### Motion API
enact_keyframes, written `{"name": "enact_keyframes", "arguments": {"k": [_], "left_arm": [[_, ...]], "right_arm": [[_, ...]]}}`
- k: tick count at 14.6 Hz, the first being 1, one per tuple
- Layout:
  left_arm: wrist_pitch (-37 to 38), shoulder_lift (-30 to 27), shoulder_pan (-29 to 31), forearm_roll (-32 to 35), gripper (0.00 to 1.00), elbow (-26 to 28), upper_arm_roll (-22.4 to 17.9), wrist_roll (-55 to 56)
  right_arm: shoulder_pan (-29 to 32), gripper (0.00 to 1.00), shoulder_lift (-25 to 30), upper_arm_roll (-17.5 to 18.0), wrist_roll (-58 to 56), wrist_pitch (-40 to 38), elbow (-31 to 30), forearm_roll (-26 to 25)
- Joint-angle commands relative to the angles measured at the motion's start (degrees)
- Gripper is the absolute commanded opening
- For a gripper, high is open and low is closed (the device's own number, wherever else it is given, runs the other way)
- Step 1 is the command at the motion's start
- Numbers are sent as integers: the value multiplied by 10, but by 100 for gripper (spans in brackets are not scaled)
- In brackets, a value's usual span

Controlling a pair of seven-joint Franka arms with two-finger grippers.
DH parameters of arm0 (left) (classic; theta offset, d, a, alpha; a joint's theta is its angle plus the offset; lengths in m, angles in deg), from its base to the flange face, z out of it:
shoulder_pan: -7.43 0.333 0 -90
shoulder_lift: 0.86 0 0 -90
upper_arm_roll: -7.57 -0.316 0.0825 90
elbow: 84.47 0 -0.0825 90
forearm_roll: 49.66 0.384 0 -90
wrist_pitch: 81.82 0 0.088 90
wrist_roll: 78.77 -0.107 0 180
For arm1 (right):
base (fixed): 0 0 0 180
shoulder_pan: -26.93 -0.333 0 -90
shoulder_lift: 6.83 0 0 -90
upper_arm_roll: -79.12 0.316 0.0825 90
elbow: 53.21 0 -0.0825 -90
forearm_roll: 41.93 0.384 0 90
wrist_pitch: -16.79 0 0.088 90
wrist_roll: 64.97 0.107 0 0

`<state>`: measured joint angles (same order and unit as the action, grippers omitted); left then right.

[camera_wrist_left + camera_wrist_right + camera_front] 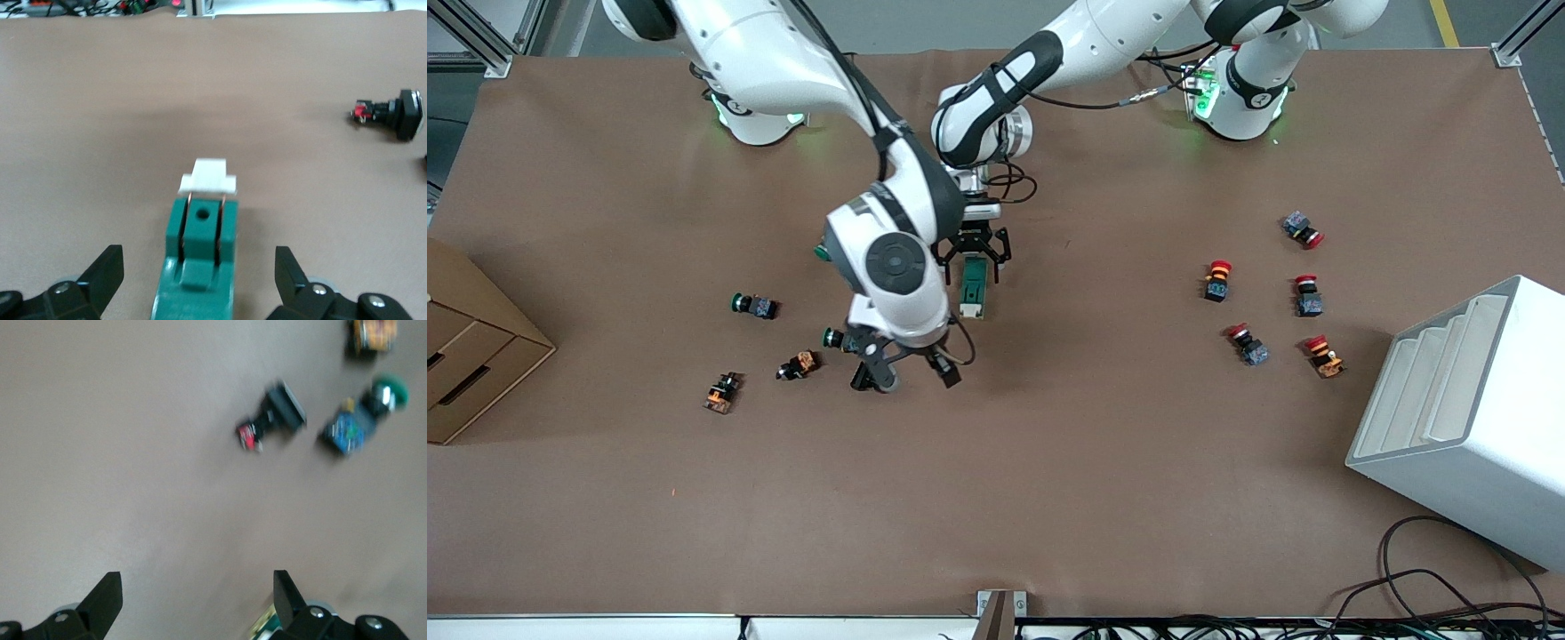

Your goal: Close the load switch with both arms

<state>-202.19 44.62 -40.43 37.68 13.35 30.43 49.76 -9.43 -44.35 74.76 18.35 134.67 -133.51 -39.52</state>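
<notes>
The load switch (pixel 971 292) is a dark green block with a white handle (pixel 209 179). It lies on the brown table near the middle. My left gripper (pixel 975 258) is low over the switch's end nearer the robot bases. It is open, with a finger on each side of the green body (pixel 199 263) and a gap to both. My right gripper (pixel 905 373) is open and empty. It hovers over bare table, nearer the front camera than the switch. In the right wrist view the right gripper (pixel 197 603) has mostly table between its fingers.
Green-capped pushbuttons (pixel 754 306) and other small ones (pixel 799 364) (pixel 722 392) lie toward the right arm's end; one (pixel 834 338) is close beside my right gripper. Several red-capped pushbuttons (pixel 1216 280) lie toward the left arm's end, by a white rack (pixel 1467 409). A cardboard drawer box (pixel 471 347) stands at the table's edge.
</notes>
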Motion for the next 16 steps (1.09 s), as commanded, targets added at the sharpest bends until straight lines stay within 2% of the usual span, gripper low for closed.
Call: {"name": "enact_keyframes", "arguments": {"k": [1, 4, 7, 11, 12, 14, 16], "left_arm": [[-5, -27, 2, -94, 100, -37, 3, -76], [-5, -53, 35, -166, 100, -64, 5, -120], [-5, -95, 92, -275, 100, -78, 4, -219], [4, -165, 221, -462, 100, -93, 3, -436], [15, -179, 249, -491, 100, -98, 4, -483], [72, -216, 302, -547, 100, -113, 5, -591], [111, -251, 356, -609, 100, -123, 5, -730]], "right_arm": [[72, 100, 41, 14, -194, -19, -27, 4], [149, 100, 79, 13, -417, -87, -30, 7], [221, 100, 121, 12, -592, -170, -31, 7], [297, 100, 176, 8, -735, -264, -28, -1], [320, 100, 187, 8, -777, -282, -24, -3], [368, 100, 199, 7, -839, -309, -19, -10], [389, 100, 211, 6, -880, -324, 0, -29]]}}
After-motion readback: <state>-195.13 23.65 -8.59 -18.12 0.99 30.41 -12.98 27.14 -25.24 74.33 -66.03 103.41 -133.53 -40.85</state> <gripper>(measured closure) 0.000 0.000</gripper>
